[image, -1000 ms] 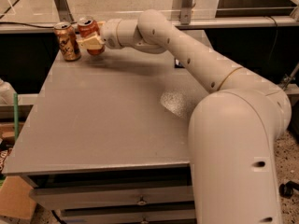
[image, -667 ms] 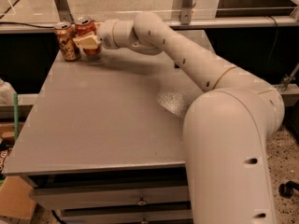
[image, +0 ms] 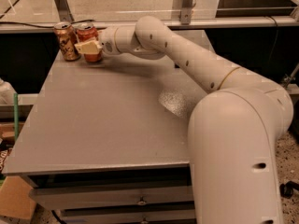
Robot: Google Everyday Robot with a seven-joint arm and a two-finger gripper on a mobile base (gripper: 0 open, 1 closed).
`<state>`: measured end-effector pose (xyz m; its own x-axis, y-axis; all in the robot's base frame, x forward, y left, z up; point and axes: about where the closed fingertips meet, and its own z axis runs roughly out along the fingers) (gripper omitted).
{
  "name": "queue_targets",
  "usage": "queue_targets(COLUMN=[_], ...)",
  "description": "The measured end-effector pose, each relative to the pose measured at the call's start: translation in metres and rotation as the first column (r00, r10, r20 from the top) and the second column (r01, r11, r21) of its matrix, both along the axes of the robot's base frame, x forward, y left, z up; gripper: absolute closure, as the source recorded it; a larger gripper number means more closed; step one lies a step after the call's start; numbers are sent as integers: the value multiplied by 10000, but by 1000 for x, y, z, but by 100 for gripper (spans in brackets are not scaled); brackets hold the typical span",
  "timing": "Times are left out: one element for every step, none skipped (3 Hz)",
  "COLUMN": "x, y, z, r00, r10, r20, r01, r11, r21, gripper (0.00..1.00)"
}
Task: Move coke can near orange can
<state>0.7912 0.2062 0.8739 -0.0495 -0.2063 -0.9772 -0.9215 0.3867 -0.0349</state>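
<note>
The coke can [image: 87, 32], red with a silver top, stands at the table's far left corner. The orange can [image: 66, 41] stands right beside it on its left, nearly touching. My gripper [image: 89, 47] reaches in from the right and is closed around the coke can. One pale finger [image: 88, 46] crosses the can's front and hides its middle. The can's base appears to rest on the table.
The grey table [image: 103, 125] has drawers under its front edge. A metal rail and posts [image: 60, 3] run right behind the cans. A cardboard box [image: 16, 199] and a green-edged object [image: 15, 115] sit off the table's left side. My arm spans the table's right half.
The arm has shifted slightly left. The coke can has stayed in the gripper beside the orange can, which has not moved.
</note>
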Motion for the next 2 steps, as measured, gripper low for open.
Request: queue_targets(x=[-12,-17], y=[-1,1], z=[-9,-10], r00=[9989,9977], r10=[395,601], r20=[-270,-323], r01=[-392,-597], r11=[9992,9981], r21=[105,135], gripper=[100,84])
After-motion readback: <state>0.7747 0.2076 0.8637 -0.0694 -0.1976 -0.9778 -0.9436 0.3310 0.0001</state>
